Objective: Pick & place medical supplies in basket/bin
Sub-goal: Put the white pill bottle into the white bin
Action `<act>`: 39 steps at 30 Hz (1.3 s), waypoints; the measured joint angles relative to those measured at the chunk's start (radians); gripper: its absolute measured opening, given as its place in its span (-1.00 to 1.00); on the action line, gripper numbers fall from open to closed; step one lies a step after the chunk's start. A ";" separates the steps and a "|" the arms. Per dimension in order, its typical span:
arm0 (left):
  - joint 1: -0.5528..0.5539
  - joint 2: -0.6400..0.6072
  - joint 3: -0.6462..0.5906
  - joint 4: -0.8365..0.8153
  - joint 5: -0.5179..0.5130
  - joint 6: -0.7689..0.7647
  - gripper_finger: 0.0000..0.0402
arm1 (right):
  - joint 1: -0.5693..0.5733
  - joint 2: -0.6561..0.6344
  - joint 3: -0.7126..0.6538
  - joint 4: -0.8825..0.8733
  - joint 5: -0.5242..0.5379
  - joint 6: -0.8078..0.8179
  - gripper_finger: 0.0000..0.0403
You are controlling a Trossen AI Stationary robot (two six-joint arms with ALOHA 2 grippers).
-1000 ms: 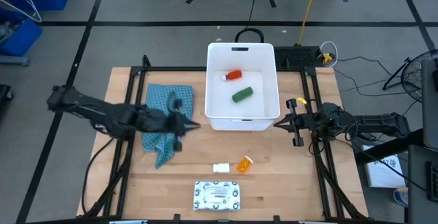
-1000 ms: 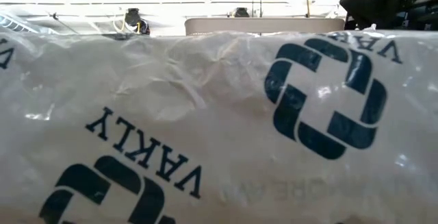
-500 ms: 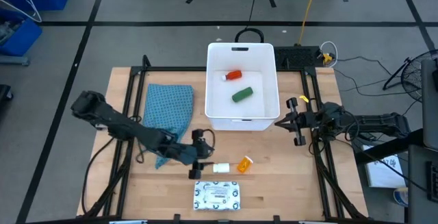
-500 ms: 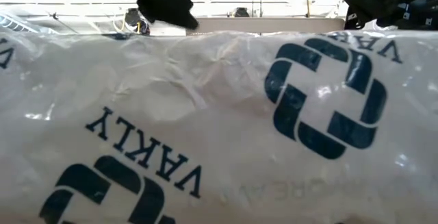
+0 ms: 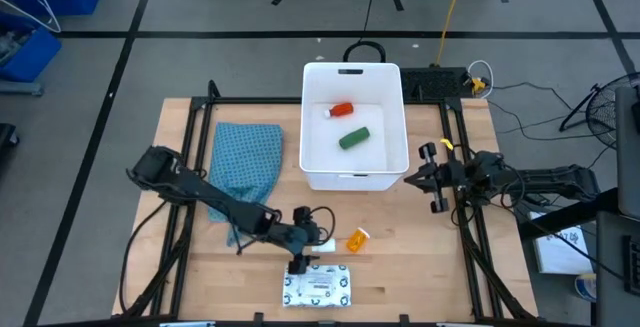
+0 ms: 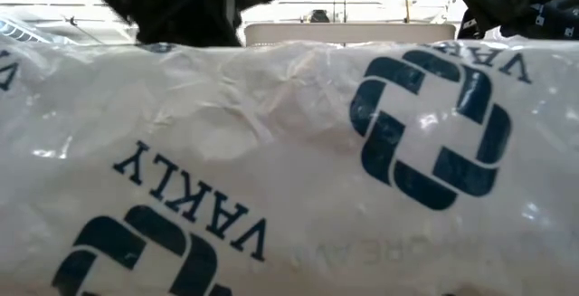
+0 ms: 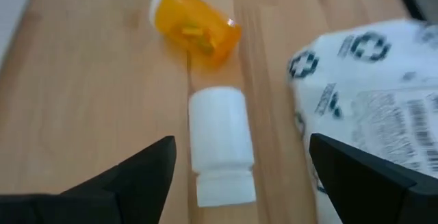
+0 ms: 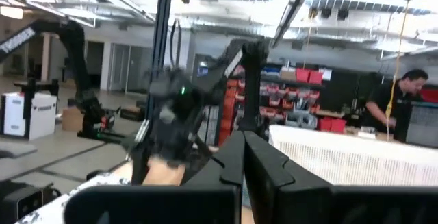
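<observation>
Small white bottle lies on the table beside the orange pill bottle, and we now have our left gripper swung from the blue cloth to straddle it, fingers wide, holding nothing. Our left wrist view and the high view show that; the low view is blocked by the packet. Our right gripper waits beside the bin, fingers together.
</observation>
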 joint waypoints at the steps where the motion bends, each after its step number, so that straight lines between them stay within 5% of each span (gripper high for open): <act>1: 0.002 0.012 0.000 0.004 0.001 0.001 0.68 | 0.000 -0.001 0.000 0.006 0.000 0.000 -1.00; 22: 0.069 0.135 -0.001 0.088 0.099 0.036 0.66 | 0.000 0.000 -0.006 -0.011 -0.001 -0.006 -1.00; 26: 0.069 0.132 -0.001 0.088 0.146 0.052 0.43 | 0.000 0.000 -0.006 -0.012 -0.001 -0.006 -1.00; 31: 0.069 0.133 -0.001 0.092 0.196 0.064 -0.08 | 0.000 0.000 -0.006 -0.012 -0.001 -0.006 -1.00; 39: 0.061 0.045 -0.002 0.073 0.194 0.173 -0.12 | 0.000 0.000 -0.007 -0.031 -0.001 -0.003 -1.00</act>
